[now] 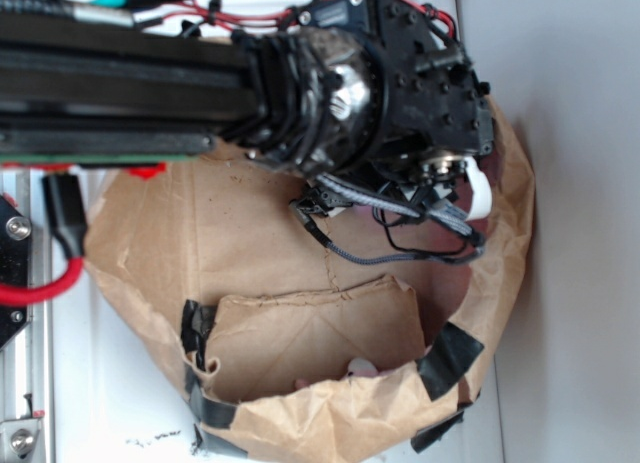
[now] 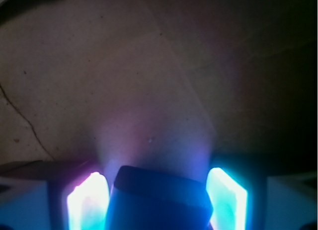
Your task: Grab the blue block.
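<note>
Right under our wrist camera sits the blue block (image 2: 159, 200), dark and smooth between the glowing fingers (image 2: 88, 202) of the gripper (image 2: 158, 202), which flank its sides; whether they actually pinch it, we cannot tell. It looks stiff, light, maybe slippery, so we'd clamp the flat sides. Outside, the arm hides it above the paper bag (image 1: 300, 253).

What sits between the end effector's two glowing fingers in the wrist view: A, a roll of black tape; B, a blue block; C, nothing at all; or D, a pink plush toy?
B: in the wrist view the blue block fills the gap between the lit fingers of the end effector, over the brown paper.
</note>
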{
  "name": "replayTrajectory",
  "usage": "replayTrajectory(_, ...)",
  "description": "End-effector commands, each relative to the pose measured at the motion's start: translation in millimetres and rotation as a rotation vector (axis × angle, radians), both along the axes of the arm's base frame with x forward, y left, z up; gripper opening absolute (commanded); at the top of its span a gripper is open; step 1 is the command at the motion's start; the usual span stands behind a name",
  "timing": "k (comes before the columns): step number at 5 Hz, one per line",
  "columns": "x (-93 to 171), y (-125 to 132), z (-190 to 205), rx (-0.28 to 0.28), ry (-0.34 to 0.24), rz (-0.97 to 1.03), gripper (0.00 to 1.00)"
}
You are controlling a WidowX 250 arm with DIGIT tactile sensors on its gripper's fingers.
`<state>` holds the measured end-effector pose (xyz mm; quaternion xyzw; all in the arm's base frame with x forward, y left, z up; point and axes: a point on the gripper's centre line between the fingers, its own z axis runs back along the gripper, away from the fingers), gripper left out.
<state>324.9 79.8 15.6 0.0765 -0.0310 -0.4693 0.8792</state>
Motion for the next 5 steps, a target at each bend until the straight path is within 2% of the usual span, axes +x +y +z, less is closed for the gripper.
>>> replayTrajectory(1,-7,1,6,-0.004,-0.021,0.036,0.0)
replayTrajectory(3,-12,-12,45,-0.099,-0.087,0.338,0.0)
replayTrajectory(4,-20,-21,65,-0.202,-0.04,0.472,0.0)
replayTrajectory(5,-24,-42,84,-0.168,-0.058,0.551,0.0)
